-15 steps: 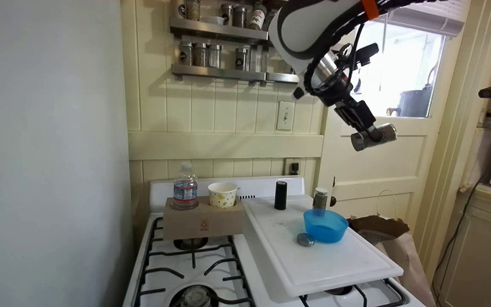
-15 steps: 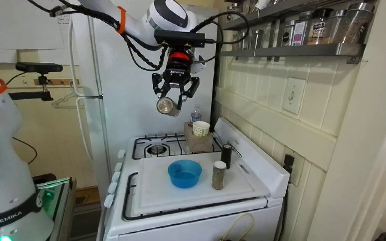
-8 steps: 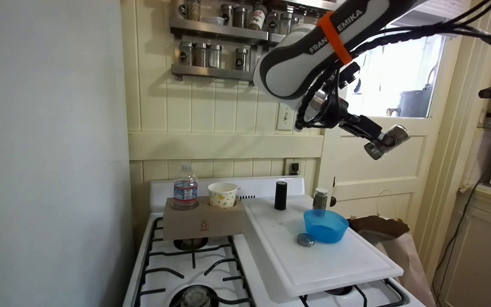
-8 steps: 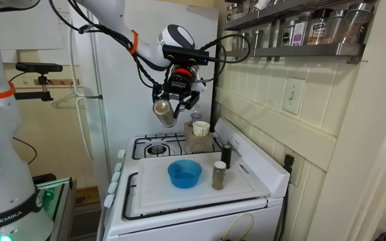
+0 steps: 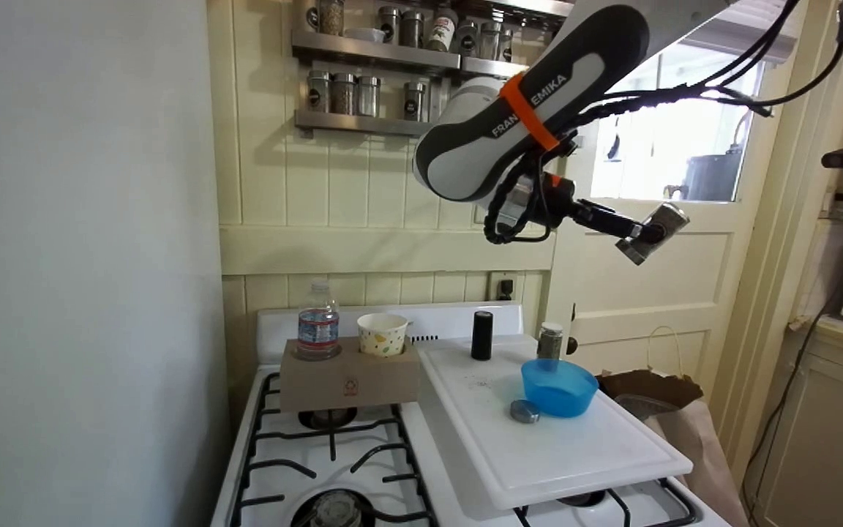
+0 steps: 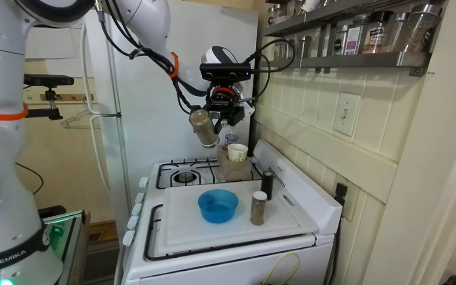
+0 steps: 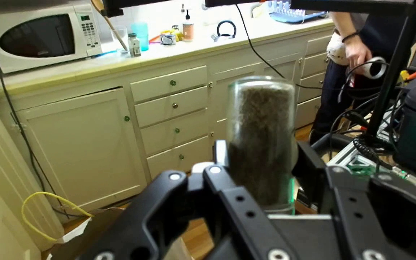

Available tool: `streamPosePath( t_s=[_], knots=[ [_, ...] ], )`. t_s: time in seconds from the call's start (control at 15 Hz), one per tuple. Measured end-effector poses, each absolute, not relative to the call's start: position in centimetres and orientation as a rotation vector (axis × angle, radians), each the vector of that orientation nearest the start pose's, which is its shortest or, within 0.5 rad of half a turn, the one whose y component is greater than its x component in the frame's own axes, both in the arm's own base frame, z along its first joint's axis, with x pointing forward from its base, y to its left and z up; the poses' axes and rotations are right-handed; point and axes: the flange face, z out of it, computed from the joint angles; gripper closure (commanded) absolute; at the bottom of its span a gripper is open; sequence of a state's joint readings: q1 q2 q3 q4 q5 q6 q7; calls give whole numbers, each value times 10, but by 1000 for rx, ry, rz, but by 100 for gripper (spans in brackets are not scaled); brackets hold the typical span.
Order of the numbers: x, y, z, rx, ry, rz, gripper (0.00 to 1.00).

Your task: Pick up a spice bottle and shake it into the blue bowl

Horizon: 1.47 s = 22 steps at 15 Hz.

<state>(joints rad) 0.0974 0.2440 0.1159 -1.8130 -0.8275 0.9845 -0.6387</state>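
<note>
My gripper (image 5: 644, 233) is shut on the spice bottle (image 5: 667, 218), a clear jar with grey-brown contents. In both exterior views the bottle is tilted in the air, its bottom end up and its other end pointing down. The gripper (image 6: 214, 126) grips the bottle (image 6: 202, 123) around its middle. In the wrist view the bottle (image 7: 262, 122) stands between the finger pads. The blue bowl (image 5: 562, 395) stands on the white board, well below the bottle. The bowl (image 6: 217, 211) also shows in an exterior view; it is out of the wrist view.
A round silvery lid (image 5: 524, 411) lies beside the bowl on the white board (image 5: 597, 461). A white-capped jar (image 6: 258, 208) and a black bottle (image 6: 267, 185) stand near it. A cardboard box (image 5: 348, 377) bears a water bottle (image 5: 318, 326) and a paper cup (image 5: 382, 335). Shelves (image 6: 366, 59) hold jars.
The held bottle has turned from nearly level to steeply tilted, one end down. The arm behind the gripper has swung lower, while the gripper has mostly turned in place. The bowl has not moved.
</note>
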Motion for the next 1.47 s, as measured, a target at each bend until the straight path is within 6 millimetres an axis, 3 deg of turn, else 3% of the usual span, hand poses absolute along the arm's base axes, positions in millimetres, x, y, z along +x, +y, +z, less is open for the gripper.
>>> streamPosePath(
  t_s=[0.2, 0.27, 0.53, 1.07, 1.47],
  knots=[
    [517, 3, 420, 1953, 838, -1445, 52],
    [517, 3, 420, 1953, 837, -1446, 77],
    [519, 4, 419, 1958, 832, -1426, 77],
    [544, 45, 412, 2115, 941, -1147, 77],
    [544, 42, 403, 2153, 965, -1170, 77]
  ],
)
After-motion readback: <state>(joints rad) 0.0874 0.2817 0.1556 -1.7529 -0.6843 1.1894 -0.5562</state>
